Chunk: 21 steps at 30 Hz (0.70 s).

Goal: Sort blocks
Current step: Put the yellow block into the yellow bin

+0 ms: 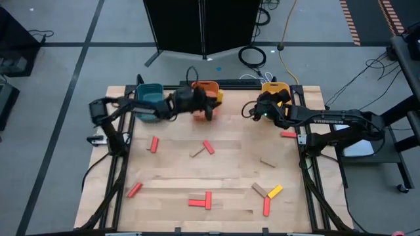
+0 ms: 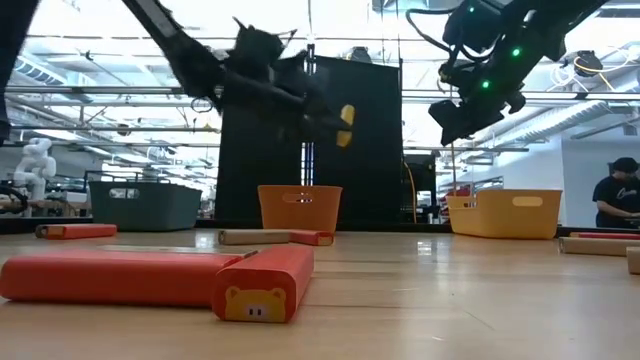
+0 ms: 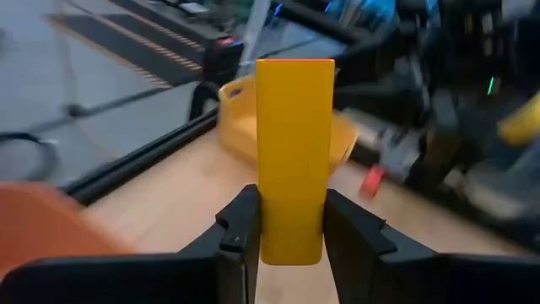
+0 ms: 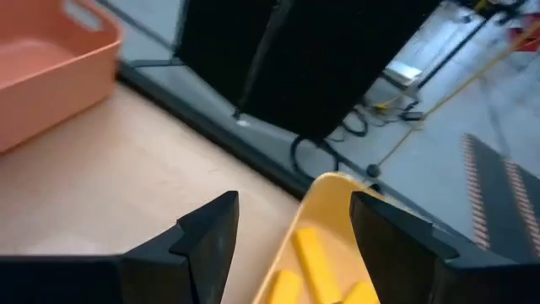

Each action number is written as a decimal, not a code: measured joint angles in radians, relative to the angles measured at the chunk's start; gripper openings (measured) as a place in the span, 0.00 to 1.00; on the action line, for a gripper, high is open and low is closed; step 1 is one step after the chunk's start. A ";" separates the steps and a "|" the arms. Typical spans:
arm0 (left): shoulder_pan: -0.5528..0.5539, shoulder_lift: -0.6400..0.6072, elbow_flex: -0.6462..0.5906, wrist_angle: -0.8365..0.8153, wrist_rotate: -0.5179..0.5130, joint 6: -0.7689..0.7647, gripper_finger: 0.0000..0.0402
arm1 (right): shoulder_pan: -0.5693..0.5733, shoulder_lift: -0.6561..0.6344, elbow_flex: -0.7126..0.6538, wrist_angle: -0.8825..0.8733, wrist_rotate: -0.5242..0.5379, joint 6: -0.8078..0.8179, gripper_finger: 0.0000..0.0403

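Near blocks: red bars point(image 1: 199, 202) lay low in the high view, untouched on the surface point(image 1: 230, 177).
Mid blocks: a red point(image 1: 154, 144) and a tan point(image 1: 267, 162) bar sat mid-frame, close together.
Left claw point(image 1: 209, 109): clenched on a yellow block point(image 3: 294, 160), long axis sticking out past the tips, beside the orange bin point(image 1: 207, 88).
Right claw point(image 1: 262, 108): released, empty, over the yellow bin point(image 1: 275, 90).
Key relation: yellow bin lay rightward of the held block; open room between.

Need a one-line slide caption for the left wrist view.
Left gripper holds a yellow block upright, yellow bin beyond.
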 joint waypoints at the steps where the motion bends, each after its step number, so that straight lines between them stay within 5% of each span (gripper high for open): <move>1: 0.016 0.042 0.038 0.022 0.045 -0.032 0.24 | -0.015 -0.003 0.000 0.008 0.000 -0.015 0.55; 6: 0.020 0.280 0.304 0.011 0.176 -0.147 0.24 | -0.102 -0.026 -0.001 0.011 -0.093 -0.095 0.55; 14: 0.006 0.629 0.778 -0.009 0.197 -0.399 0.24 | -0.175 -0.226 -0.001 -0.095 -0.092 -0.068 0.55; 21: -0.038 0.910 1.290 -0.294 0.155 -0.427 0.24 | -0.173 -0.417 -0.055 -0.036 -0.089 -0.140 0.55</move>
